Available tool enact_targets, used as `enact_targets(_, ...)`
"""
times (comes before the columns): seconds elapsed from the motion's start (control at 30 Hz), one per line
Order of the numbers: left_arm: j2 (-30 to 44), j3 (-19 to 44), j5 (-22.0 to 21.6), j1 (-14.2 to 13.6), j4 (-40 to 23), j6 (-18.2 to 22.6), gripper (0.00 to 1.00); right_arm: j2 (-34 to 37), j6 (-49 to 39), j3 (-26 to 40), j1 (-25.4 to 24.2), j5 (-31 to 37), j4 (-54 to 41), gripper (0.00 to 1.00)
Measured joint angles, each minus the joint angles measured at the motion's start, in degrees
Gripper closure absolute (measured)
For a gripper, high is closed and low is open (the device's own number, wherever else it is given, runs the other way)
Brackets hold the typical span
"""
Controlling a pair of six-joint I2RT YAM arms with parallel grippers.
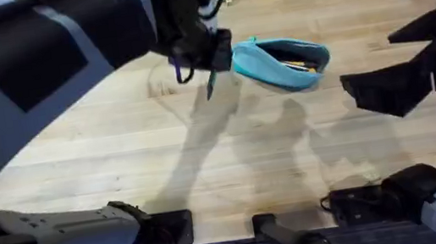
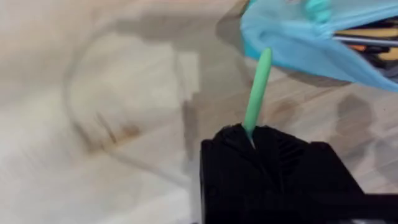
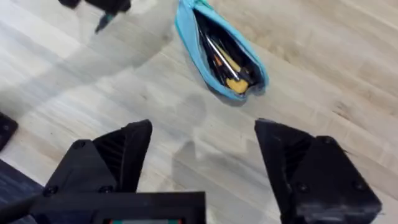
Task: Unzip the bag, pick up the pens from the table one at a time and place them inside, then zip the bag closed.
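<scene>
While left hand (image 2: 252,140) is clenched on green pen (image 2: 257,90), open bag (image 1: 282,61) lies just ahead of pen tip; right hand (image 3: 202,165), released, waits farther off.

The bag (image 3: 219,53) is teal-blue, with yellow and orange inside. The pen (image 2: 257,87) is bright green. The table (image 1: 206,158) is pale wood with plank grain.

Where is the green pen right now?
The green pen is clamped in the left gripper, held above the table just beside the near end of the open bag, upper centre in the overhead view.
</scene>
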Motion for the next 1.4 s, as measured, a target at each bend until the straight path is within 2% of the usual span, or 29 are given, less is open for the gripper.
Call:
enact_targets(0.17, 0.0, 2.0, 0.6, 0.0, 6.26, 15.45, 0.959, 0.0, 0.32, 0.02, 0.0, 0.43, -1.16, 0.004)
enact_targets(0.3, 0.0, 2.07, 4.78, 0.0, 11.92, 26.45, 0.959, -0.11, 0.42, 0.02, 0.0, 0.54, -1.39, 0.004)
enact_targets(0.47, 0.0, 2.07, 12.19, 0.0, 18.07, 36.58, 0.959, -0.22, 0.42, 0.02, 0.0, 0.54, -1.91, 0.003)
enact_targets(0.6, 0.0, 2.07, 18.48, 0.0, 22.82, 42.77, 0.959, -0.22, 0.42, 0.0, 0.0, 0.56, -1.94, 0.003)
enact_targets(0.83, 0.49, 2.14, 26.91, 0.0, 26.6, 50.08, 0.959, -0.22, 1.34, 0.02, 0.0, 0.56, -2.08, 0.003)
enact_targets(0.97, 3.55, 2.16, 32.58, 0.0, 28.17, 52.91, 0.959, -0.22, 1.51, 0.02, 0.0, 0.56, -2.23, 0.003)
enact_targets(1.27, 10.06, 2.16, 45.32, 0.0, 34.71, 54.46, 0.959, -0.22, 1.76, 0.02, 0.0, 0.56, -4.03, 0.003)
enact_targets(1.4, 11.13, 2.16, 48.43, -0.02, 35.03, 54.6, 0.959, -0.22, 1.9, 0.0, 0.0, 0.72, -3.73, 0.003)
